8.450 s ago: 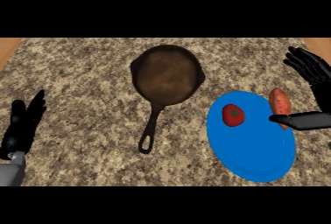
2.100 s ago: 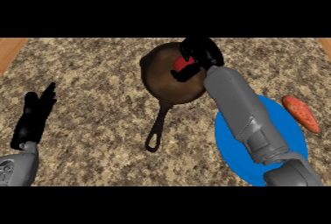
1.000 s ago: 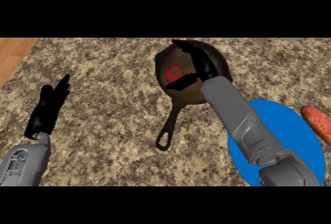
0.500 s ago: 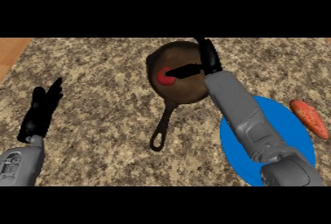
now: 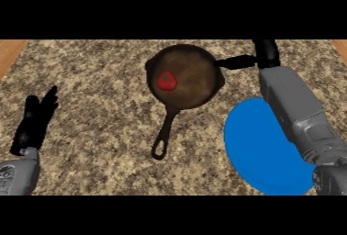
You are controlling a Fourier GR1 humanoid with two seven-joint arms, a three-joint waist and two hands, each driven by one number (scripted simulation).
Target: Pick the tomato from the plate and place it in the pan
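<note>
right robot hand open beside pan | tomato inside | plate near

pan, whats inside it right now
Only the tomato lies inside the pan, toward its left side, nothing touching it. The rest of the pan's floor is bare. The right hand is outside the right rim, fingers straight, covering none of the inside.

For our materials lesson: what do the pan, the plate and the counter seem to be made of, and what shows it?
Pan: probably cast iron, dull dark brown, one-piece handle with a hanging hole.
Plate: plastic or glazed ceramic, flat uniform blue.
Counter: likely granite, speckled brown and grey.
</note>
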